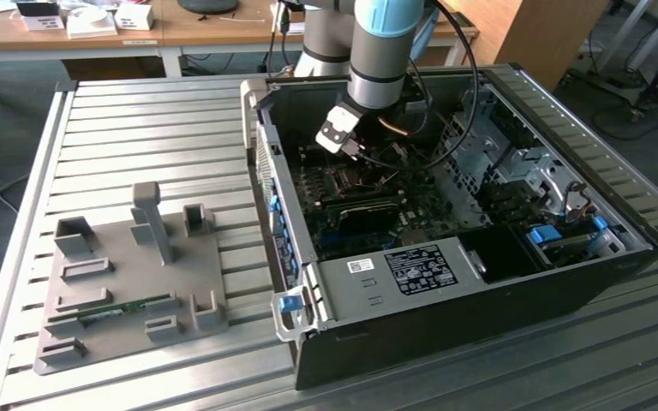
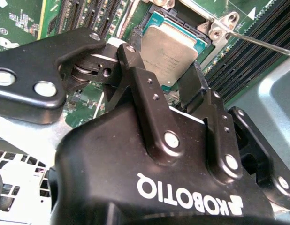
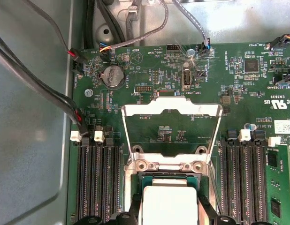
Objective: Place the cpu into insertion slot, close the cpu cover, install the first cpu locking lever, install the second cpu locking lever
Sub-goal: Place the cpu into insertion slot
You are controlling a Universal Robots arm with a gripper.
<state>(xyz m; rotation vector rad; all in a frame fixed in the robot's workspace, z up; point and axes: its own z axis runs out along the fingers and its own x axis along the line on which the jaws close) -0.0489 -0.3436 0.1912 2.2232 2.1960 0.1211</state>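
The greyish cpu (image 2: 169, 47) lies flat in the insertion slot (image 2: 151, 19), whose teal rim frames it, between my black fingers (image 2: 130, 56). My gripper (image 2: 161, 70) is shut on the cpu's two sides. In the first wrist view the cpu (image 3: 168, 199) sits low in the slot (image 3: 168, 177), with my gripper (image 3: 169, 213) around it. The silvery cpu cover (image 3: 171, 110) is swung back and open, lying over the green board. A thin metal lever (image 2: 260, 41) stands off beside the slot. In the exterior view my gripper (image 1: 352, 147) reaches down into the black computer case (image 1: 455, 325).
Long black memory slots (image 3: 98, 183) (image 3: 243, 178) flank the socket. A coin battery (image 3: 113, 76) and cable bundles (image 3: 41, 89) lie nearby along the case wall. On the ribbed table, a grey fixture plate (image 1: 134, 282) holds a green memory stick (image 1: 112, 310).
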